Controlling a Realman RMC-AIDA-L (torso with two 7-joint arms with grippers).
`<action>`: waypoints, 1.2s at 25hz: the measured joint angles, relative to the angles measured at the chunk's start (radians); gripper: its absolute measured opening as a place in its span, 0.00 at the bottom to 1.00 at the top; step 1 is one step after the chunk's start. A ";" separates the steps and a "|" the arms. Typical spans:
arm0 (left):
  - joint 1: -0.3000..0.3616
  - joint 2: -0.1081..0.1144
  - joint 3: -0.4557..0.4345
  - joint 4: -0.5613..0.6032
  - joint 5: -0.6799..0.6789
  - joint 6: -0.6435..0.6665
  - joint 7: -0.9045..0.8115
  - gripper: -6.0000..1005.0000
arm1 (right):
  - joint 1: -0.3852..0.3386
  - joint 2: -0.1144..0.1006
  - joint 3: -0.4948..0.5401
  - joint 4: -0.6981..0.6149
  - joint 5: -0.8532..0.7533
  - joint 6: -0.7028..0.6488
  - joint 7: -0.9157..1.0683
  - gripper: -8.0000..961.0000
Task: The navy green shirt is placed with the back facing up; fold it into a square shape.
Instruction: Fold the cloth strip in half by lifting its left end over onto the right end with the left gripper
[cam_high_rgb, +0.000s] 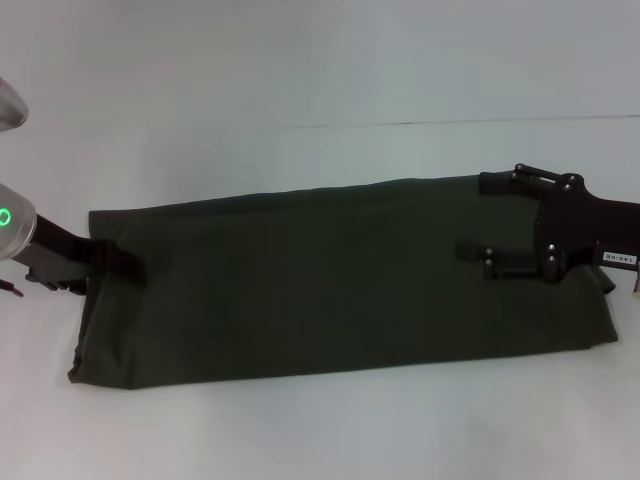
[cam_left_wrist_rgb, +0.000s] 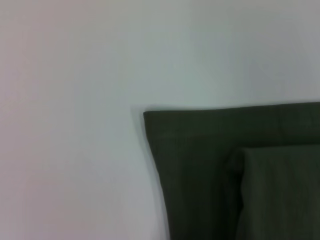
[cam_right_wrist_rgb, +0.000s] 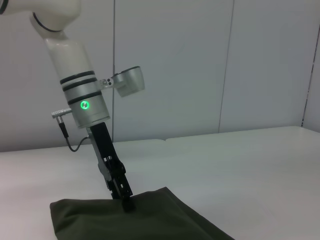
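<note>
Right wrist and head views show left claw (cam_right_wrist_rgb: 126, 200) touching shirt (cam_right_wrist_rgb: 150, 217).

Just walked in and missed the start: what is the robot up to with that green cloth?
It is folding a navy green shirt, which lies on the white table as a long band. The left tool presses down on the shirt's left end. The right tool, open, hovers at its right end. The shirt is not square yet.

Head overhead; wrists low; shared: shirt (cam_high_rgb: 340, 285).
</note>
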 joint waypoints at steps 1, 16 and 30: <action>0.000 0.000 0.000 0.000 0.000 -0.001 0.000 0.86 | 0.000 0.000 0.000 0.000 0.000 0.000 0.000 0.98; -0.003 -0.001 0.028 -0.003 0.000 -0.003 -0.006 0.86 | 0.000 0.000 0.003 0.000 0.002 0.001 -0.003 0.98; -0.015 -0.001 0.021 -0.005 -0.008 0.029 -0.011 0.86 | 0.000 0.000 0.007 -0.002 0.002 0.002 -0.010 0.98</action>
